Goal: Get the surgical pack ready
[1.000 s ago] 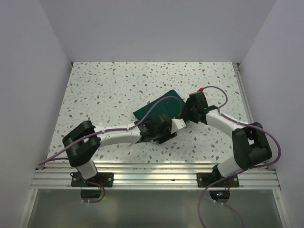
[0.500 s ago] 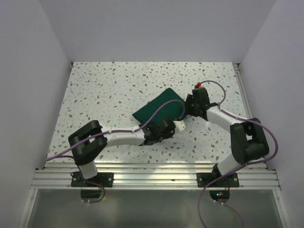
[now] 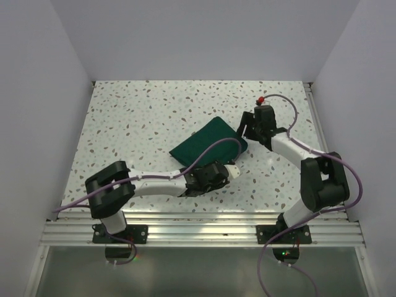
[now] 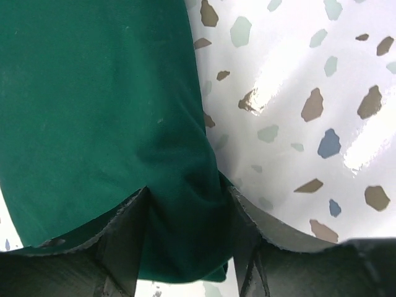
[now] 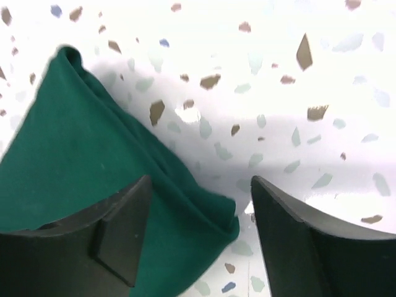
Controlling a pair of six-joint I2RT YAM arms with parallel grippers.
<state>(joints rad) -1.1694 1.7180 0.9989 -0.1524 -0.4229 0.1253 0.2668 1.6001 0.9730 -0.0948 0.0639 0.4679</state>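
The surgical pack shows as a folded dark green cloth [image 3: 207, 145] lying flat on the speckled table [image 3: 136, 124]. My left gripper [image 3: 216, 168] sits at the cloth's near edge. In the left wrist view its jaws [image 4: 189, 198] stand apart, with a bunched fold of the cloth [image 4: 105, 93] filling the gap. My right gripper [image 3: 246, 129] is at the cloth's far right corner. In the right wrist view it [image 5: 199, 185] is wide open. The cloth's corner [image 5: 93, 167] lies between its fingers, clear of the right finger [image 5: 291, 235].
White walls enclose the table on the left, back and right. A metal rail [image 3: 204, 232] runs along the near edge by the arm bases. Purple cables loop from both arms, one over the cloth's near right part [image 3: 213, 147].
The right gripper has drawn back toward the far right and opened wider. The left gripper slid toward the near edge, closed somewhat, then parted again. More of the cloth now shows, lying flat.
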